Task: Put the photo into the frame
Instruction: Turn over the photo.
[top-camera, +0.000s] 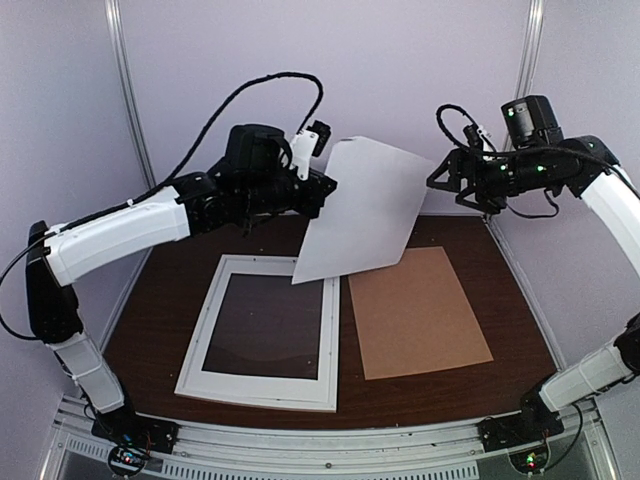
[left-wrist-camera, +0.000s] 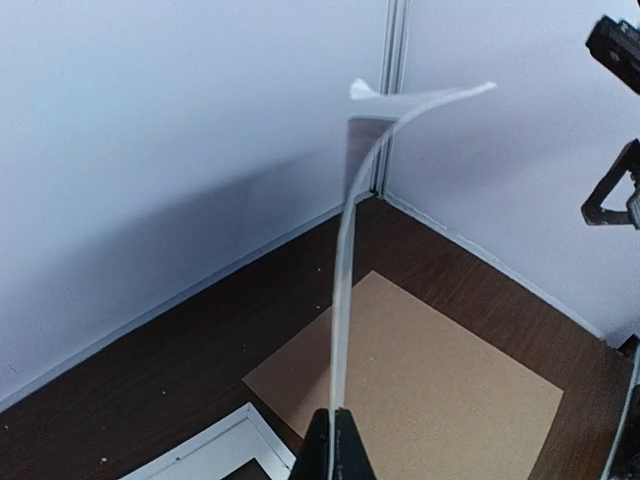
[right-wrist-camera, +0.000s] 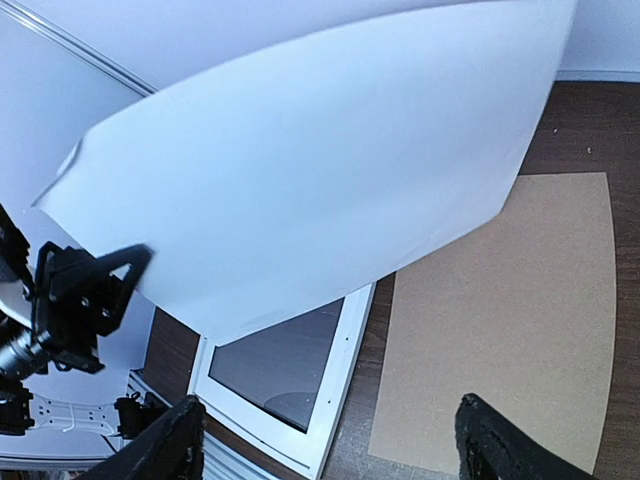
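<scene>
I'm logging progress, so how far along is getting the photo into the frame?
Done: the frame lies flat on the table, the brown backing board beside it. In hand: the left gripper pinches the photo, white back showing, up in the air; the right gripper stands open beside it. Left: laying the photo into the frame.

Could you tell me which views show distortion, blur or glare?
Top view: the wide lens bows the table along its front. Left wrist: the white sheet looks soft near the lens. Right wrist: the sheet fills about a third of it, bright and featureless; the board has a curved edge.
</scene>
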